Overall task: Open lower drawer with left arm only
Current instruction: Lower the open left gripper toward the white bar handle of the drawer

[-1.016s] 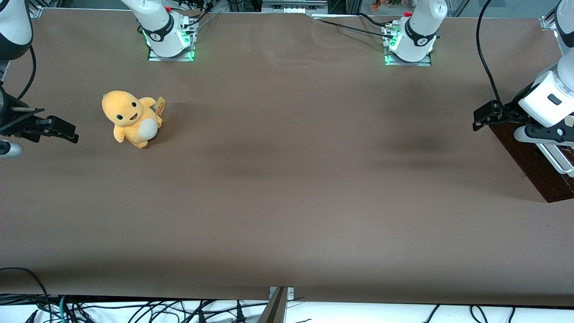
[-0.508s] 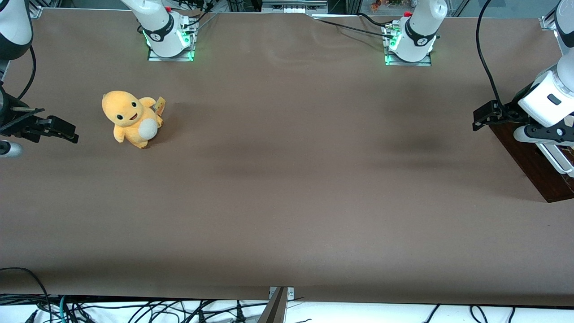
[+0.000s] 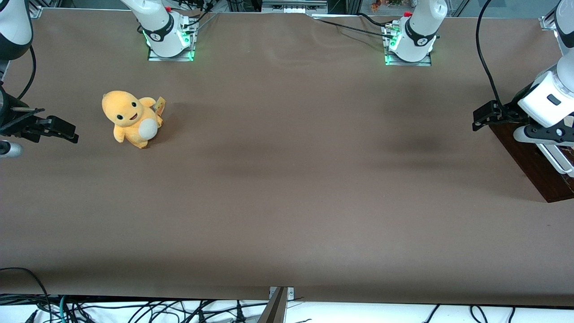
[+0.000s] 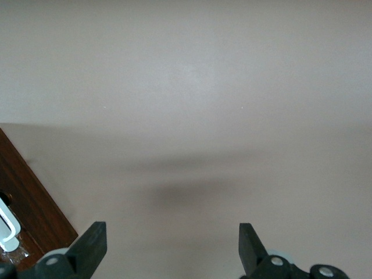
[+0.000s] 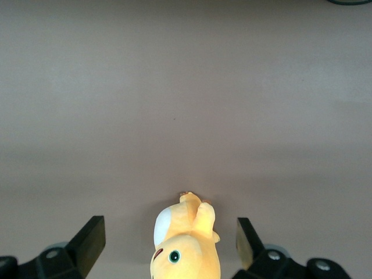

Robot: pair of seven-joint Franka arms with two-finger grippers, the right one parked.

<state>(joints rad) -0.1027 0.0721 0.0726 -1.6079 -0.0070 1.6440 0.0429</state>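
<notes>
Nothing has visibly moved since the earlier frames: the left arm (image 3: 545, 105) holds the same pose at the working end of the table (image 3: 287, 179). Its gripper (image 3: 479, 120) hovers high above the tabletop, jaws wide apart with only bare table between them. The lower drawer (image 3: 531, 163) sits beside the gripper at the table's edge, dark wood front with white handle (image 4: 7, 226). A yellow plush (image 3: 131, 119) lies toward the parked arm's end.

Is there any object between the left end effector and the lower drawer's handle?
Nothing visible stands between them. The left end effector is open over bare table beside the drawer, and its white handle is uncovered. The plush toy lies toward the parked arm's end of the table.
</notes>
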